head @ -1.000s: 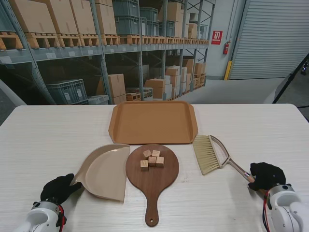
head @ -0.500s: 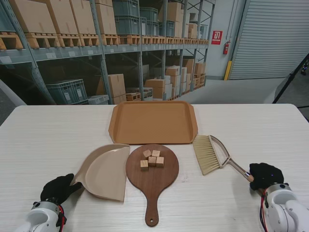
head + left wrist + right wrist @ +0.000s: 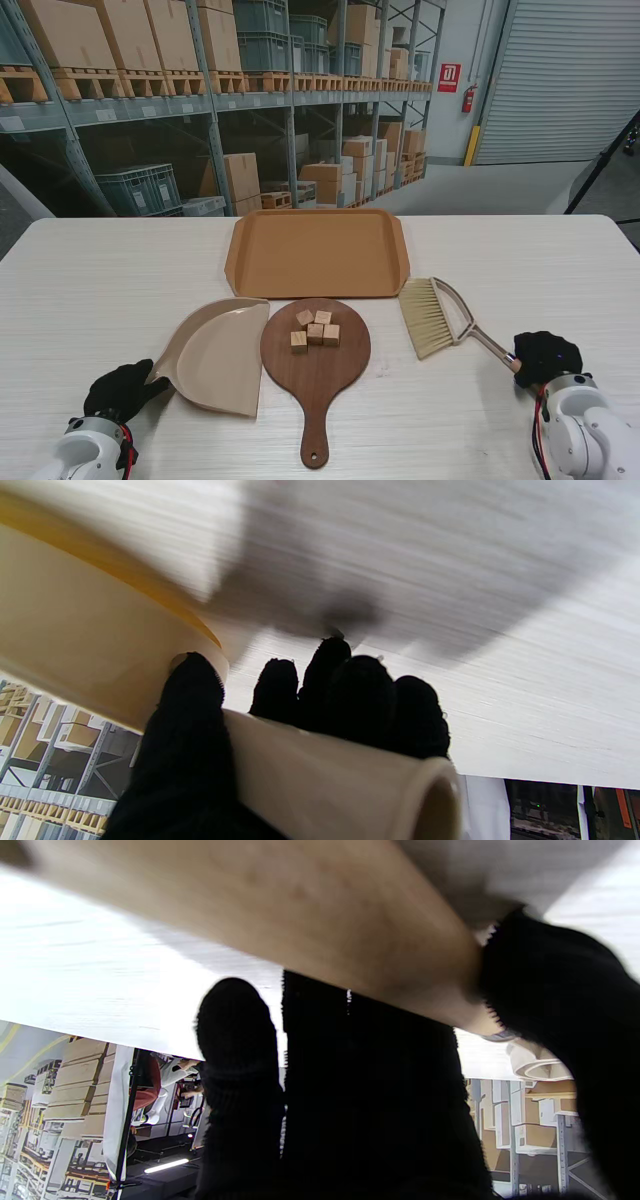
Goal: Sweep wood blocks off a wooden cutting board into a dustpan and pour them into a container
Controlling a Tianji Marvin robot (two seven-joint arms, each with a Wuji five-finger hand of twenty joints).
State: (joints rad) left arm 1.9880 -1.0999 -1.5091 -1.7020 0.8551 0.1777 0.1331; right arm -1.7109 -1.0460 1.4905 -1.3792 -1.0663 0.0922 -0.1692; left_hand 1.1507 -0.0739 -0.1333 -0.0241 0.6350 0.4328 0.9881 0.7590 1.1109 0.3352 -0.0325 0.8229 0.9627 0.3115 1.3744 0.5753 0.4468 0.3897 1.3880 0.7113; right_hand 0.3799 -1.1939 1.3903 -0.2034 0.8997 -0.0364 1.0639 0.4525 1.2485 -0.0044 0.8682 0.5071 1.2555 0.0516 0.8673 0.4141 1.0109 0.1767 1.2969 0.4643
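Several small wood blocks (image 3: 315,330) lie on the round dark cutting board (image 3: 316,358), whose handle points toward me. The beige dustpan (image 3: 222,352) rests on the table just left of the board. My black-gloved left hand (image 3: 122,389) is shut on the dustpan's handle (image 3: 320,780), thumb over it and fingers (image 3: 350,700) under it. The brush (image 3: 433,317) lies right of the board, bristles away from me. My right hand (image 3: 545,357) is shut on the brush's wooden handle (image 3: 280,905), which crosses the right wrist view between thumb and fingers.
An orange-brown tray (image 3: 317,252) lies on the white table (image 3: 100,280) beyond the board. Warehouse shelving and boxes stand behind the table's far edge.
My right hand has tightened on the brush handle. Dustpan, board, blocks and left hand have not moved.
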